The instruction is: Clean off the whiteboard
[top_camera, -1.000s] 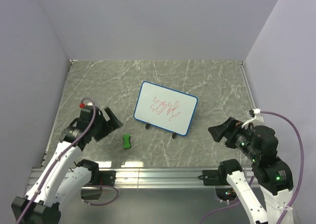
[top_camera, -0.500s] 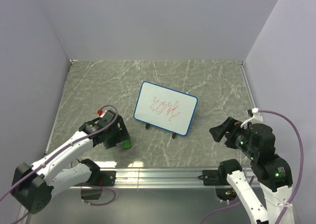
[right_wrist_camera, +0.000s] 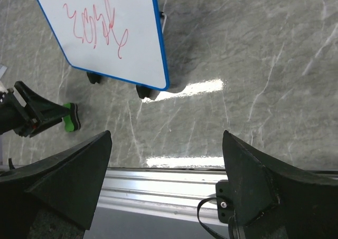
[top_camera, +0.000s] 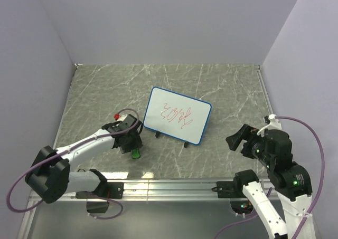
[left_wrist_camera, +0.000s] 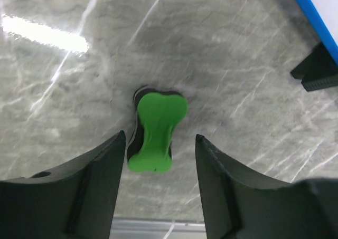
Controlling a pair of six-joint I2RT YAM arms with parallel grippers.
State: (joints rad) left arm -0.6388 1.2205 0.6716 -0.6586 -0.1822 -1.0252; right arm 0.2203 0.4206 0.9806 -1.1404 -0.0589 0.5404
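Blue-rimmed whiteboard (top_camera: 177, 115) stands just right of left gripper (top_camera: 134, 149).

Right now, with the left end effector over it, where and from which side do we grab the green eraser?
Grip the green eraser across its pinched waist, coming straight down. It lies flat on the table, dog-bone shaped, its long axis running between the fingers of the left end effector, so they should seat on its long sides.
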